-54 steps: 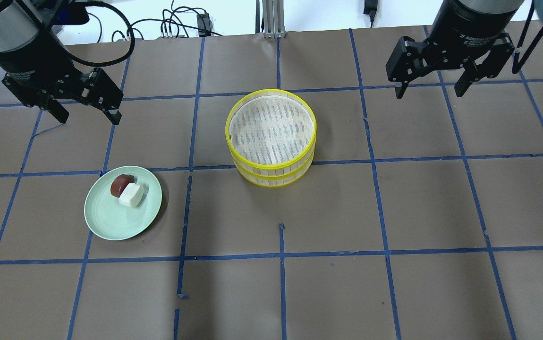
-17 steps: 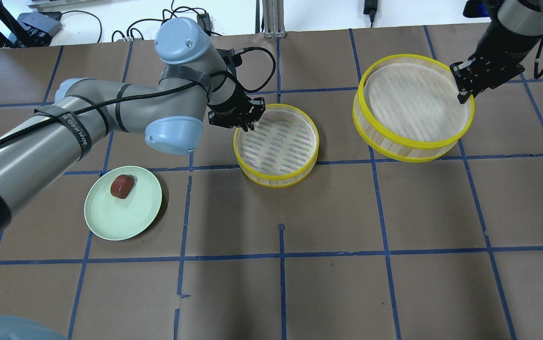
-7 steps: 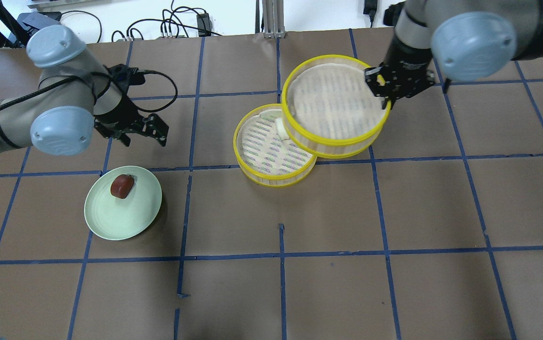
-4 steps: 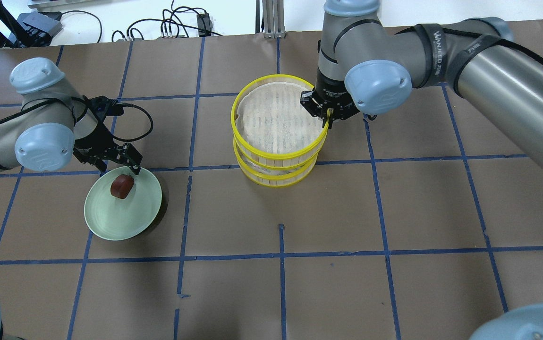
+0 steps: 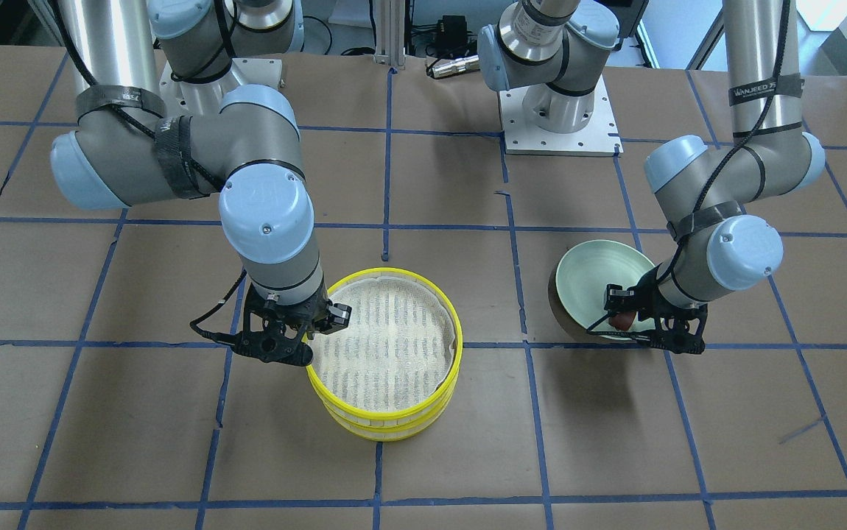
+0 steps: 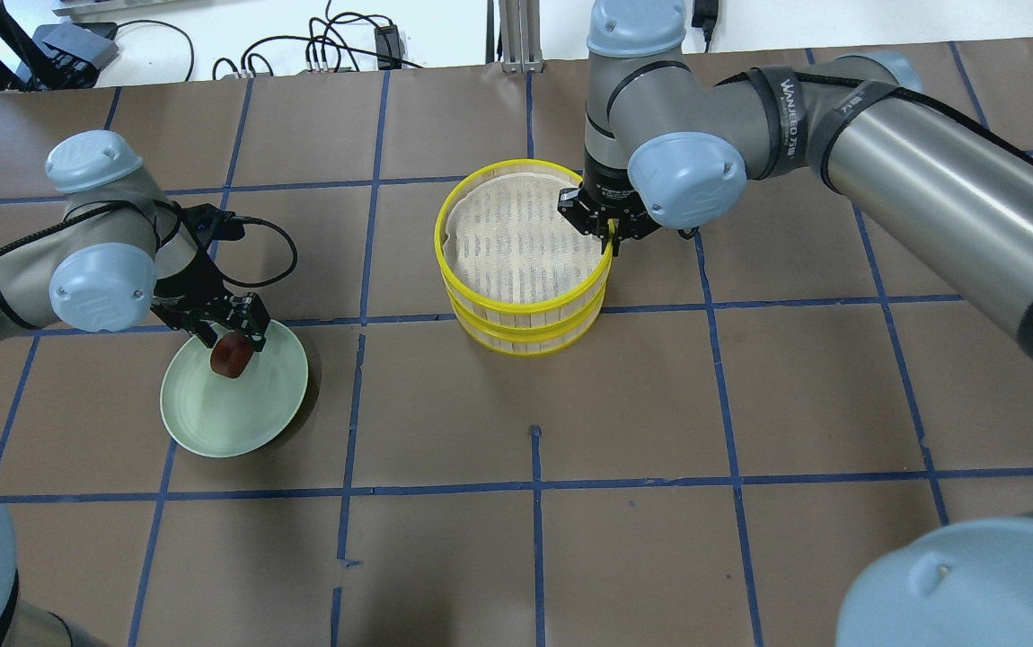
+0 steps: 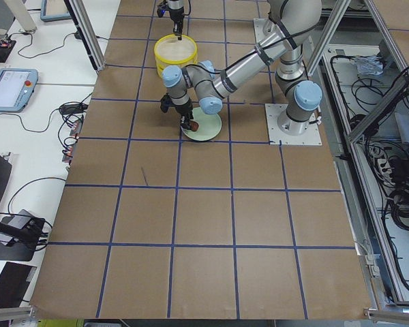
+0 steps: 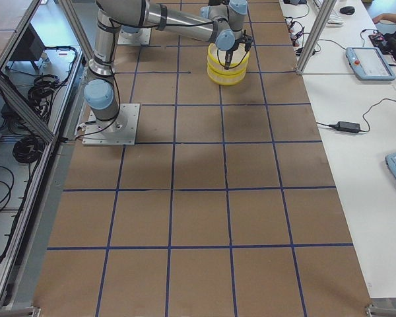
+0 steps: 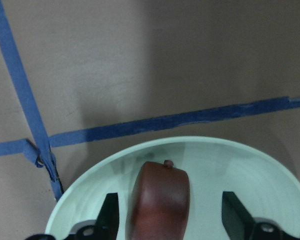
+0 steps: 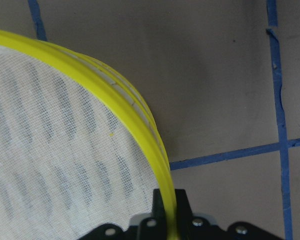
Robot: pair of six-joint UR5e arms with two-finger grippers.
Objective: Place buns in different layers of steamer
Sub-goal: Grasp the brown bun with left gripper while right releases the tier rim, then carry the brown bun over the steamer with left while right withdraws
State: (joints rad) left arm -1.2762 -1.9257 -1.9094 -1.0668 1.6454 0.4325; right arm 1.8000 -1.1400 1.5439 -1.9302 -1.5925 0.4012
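Reddish-brown bun (image 9: 159,200) between left tool (image 9: 172,217) fingers (image 9: 234,220), gaps plain only from wrist.

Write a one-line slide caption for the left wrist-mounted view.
Open left gripper straddles the dark reddish-brown rounded bun lying on the pale green round plate, not yet closed on it.

1. The upper tray (image 6: 516,247) has a glossy yellow plastic rim and a matt, white woven mesh base.
2. The reddish-brown bun (image 9: 159,197) looks smooth, with a soft sheen.
3. The pale green plate (image 9: 230,165) is smooth and faintly glossy.
4. The table (image 6: 750,395) is covered in matt brown paper crossed by blue tape (image 6: 624,485).
5. The right arm (image 6: 930,171) is satin grey metal with blue-grey caps.
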